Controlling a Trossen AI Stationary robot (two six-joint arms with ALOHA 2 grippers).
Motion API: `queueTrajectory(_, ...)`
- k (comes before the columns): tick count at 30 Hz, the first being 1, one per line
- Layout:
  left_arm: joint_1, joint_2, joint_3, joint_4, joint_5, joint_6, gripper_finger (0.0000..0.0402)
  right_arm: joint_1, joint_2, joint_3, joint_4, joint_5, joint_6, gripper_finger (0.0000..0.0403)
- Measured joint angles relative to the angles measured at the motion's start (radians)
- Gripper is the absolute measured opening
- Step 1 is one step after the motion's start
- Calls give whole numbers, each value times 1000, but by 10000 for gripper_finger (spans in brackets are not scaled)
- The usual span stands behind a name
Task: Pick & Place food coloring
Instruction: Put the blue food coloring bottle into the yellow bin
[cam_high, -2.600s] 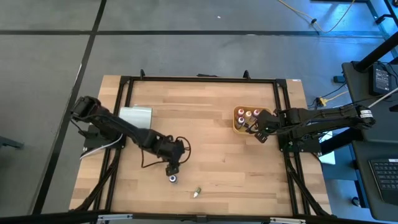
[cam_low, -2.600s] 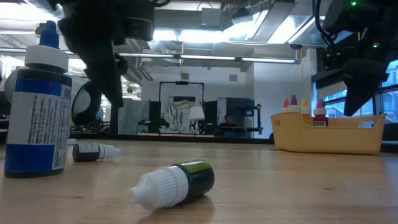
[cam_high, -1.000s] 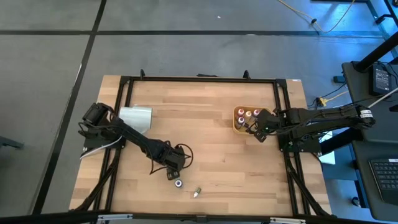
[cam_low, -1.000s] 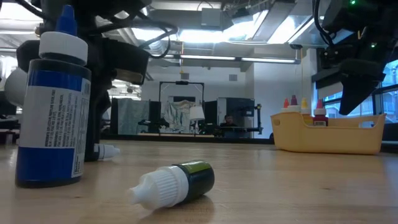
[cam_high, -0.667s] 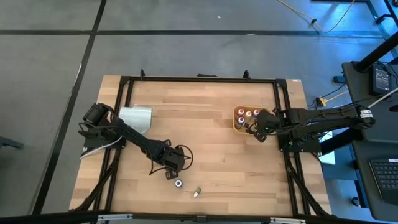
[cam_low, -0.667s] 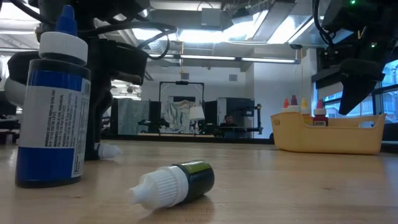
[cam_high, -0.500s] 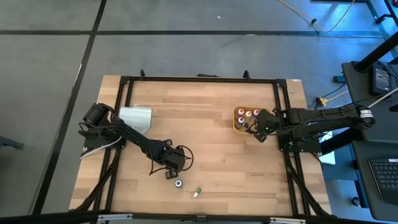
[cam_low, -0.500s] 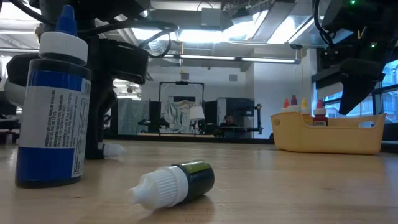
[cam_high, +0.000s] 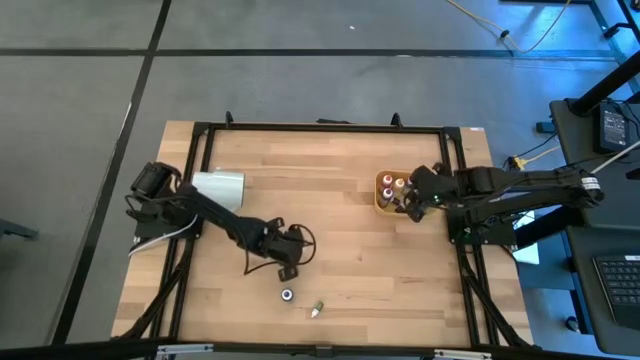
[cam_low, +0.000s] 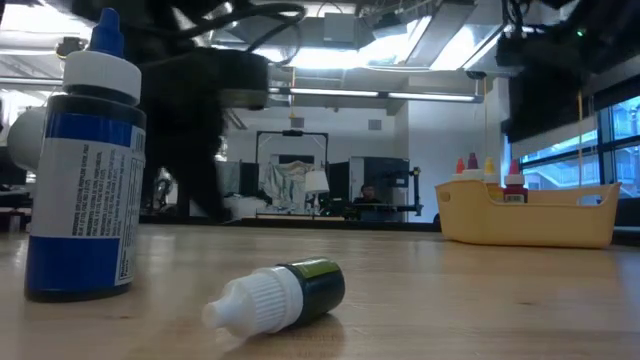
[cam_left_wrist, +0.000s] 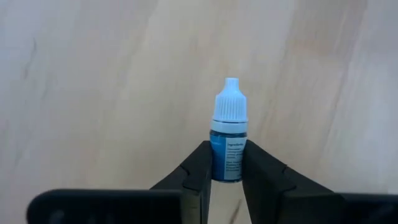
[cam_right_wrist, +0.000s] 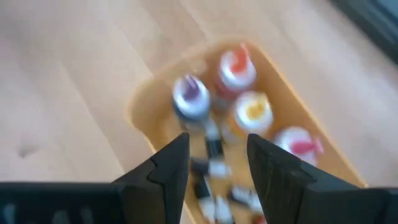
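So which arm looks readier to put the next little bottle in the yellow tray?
Left, most likely. The left gripper is shut on a blue bottle, so it only needs carrying across. The right gripper hangs open and empty over the tray.

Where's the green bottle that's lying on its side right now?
The green bottle lies near the table's front edge in the high view, just right of the upright blue bottle and below the left gripper; it is untouched.
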Motion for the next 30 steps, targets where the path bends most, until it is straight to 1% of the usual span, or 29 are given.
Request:
queueTrajectory(3, 40, 0, 0, 100, 4, 30, 65, 7, 1, -1, 139, -28, -98, 163)
queueTrajectory(6, 78, 1, 0, 227, 7, 118, 66, 17, 4, -24, 325, -92, -227, 163)
queueTrajectory(9, 109, 1, 0, 384, 31, 240, 66, 27, 4, -45, 483, -208, -360, 163)
queueTrajectory(12, 133, 1, 0, 526, 88, 342, 66, 38, 4, -72, 610, -331, -478, 163)
queueTrajectory(15, 150, 1, 0, 648, 147, 407, 69, 50, 6, -114, 749, -407, -582, 163)
queueTrajectory(17, 159, 1, 1, 706, 163, 415, 70, 57, 18, -138, 827, -439, -614, 163)
queueTrajectory(19, 167, 1, 1, 749, 161, 409, 71, 63, 38, -149, 878, -471, -621, 163)
queueTrajectory(22, 177, 1, 2, 748, 163, 357, 72, 82, 86, -152, 916, -496, -654, 163)
queueTrajectory(27, 183, 1, 2, 748, 166, 313, 72, 107, 207, -152, 1050, -501, -723, 163)
queueTrajectory(30, 184, 1, 2, 749, 176, 310, 72, 113, 283, -143, 1068, -501, -771, 163)
